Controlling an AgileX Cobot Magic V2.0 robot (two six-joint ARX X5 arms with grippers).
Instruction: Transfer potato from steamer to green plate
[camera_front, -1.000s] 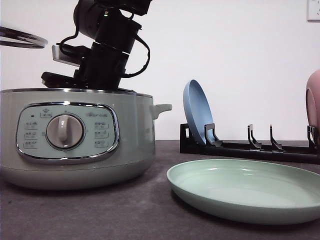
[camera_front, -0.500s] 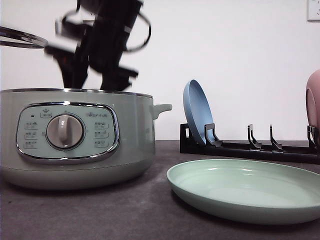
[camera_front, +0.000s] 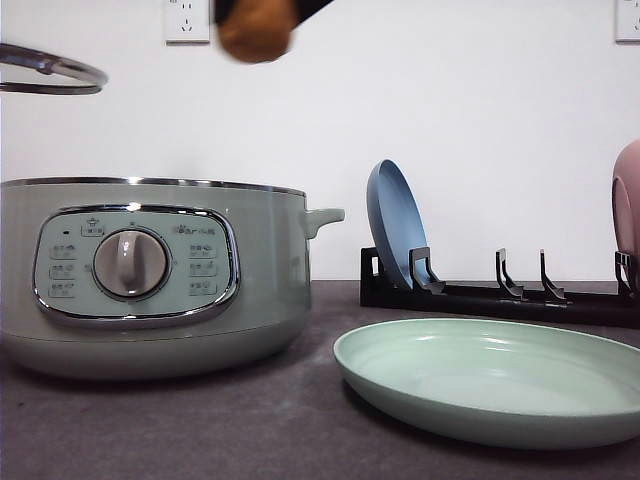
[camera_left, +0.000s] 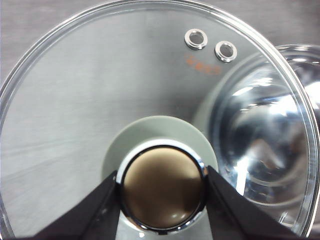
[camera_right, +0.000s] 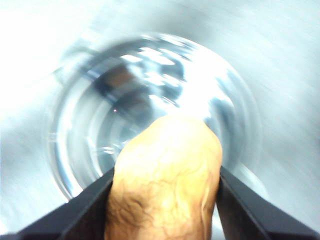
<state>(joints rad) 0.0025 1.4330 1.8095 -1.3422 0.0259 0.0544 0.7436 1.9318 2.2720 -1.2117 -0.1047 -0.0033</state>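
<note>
Potato (camera_right: 165, 180) sits clamped between the two dark fingers (camera_right: 80, 210) of the right tool (camera_right: 165, 200), raised high above the open steamer (camera_front: 150, 275), blurred at the top of the front view. Left tool (camera_left: 162, 192) grips the knob (camera_left: 162, 192) of the glass lid (camera_left: 100, 100), lifted off above the table's left edge. Green plate (camera_front: 600, 425) lies near the table's front right, beside the steamer.

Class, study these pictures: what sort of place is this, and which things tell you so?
Probably a mock kitchen counter set up for testing: an electric steamer, a green plate on a dark table, and a dish rack holding a blue plate against a bare white wall.
</note>
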